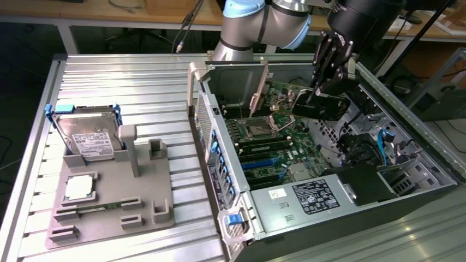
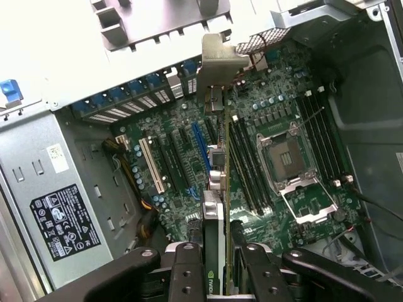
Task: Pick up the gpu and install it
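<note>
**Over the open computer case: gpu clamped in the gripper**

Inside the tower, which lies on its side on the ribbed metal table, the arm's gripper holds the gpu on edge above the motherboard. In the exterior view the green card hangs near the CPU socket. Its silver end bracket points toward the case's rear wall, and the black fan side faces the exterior camera.

In the wrist view the gpu is seen edge-on, running straight out from the gripper. One black finger presses each face of the card, so the jaws are closed on it. The bracket sits close to the row of rear slot covers. Below the card lie a blue expansion slot on one side and the memory slots on the other, with the open CPU socket beyond them. I cannot tell whether the card's lower edge touches any slot.

Well apart, on the exterior view's left, a grey fixture tray carries a hard drive standing in its holder, a processor and a narrow memory stick. The power supply, with its black label, fills the near end of the case.
</note>
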`<state>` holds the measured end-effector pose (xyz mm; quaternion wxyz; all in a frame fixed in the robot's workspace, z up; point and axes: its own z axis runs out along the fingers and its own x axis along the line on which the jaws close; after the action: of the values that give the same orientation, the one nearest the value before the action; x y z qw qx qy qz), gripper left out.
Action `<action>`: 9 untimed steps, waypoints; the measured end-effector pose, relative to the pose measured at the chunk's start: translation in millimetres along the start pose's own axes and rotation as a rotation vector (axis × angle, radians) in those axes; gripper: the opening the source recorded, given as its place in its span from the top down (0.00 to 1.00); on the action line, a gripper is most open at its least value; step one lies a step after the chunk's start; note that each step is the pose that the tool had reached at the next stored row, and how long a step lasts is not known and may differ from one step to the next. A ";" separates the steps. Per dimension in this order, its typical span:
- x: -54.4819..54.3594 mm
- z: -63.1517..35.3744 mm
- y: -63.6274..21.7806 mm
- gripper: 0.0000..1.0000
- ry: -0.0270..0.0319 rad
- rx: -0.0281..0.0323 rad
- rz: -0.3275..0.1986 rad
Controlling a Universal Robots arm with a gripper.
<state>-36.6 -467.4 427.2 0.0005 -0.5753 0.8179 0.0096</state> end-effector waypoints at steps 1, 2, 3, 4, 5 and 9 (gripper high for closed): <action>0.0 0.0 -0.1 0.73 0.0000 0.0000 -0.003; 0.0 0.0 -0.2 0.73 0.0000 -0.0001 -0.006; -0.1 0.0 -0.2 0.73 0.0001 -0.0001 -0.009; -0.1 0.0 -0.3 0.73 0.0002 -0.0001 -0.014; -0.2 0.0 -0.4 0.73 0.0003 -0.0002 -0.018; -0.2 0.0 -0.7 0.73 0.0004 -0.0003 -0.030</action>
<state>-35.9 -467.4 427.2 0.0004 -0.5873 0.8093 0.0096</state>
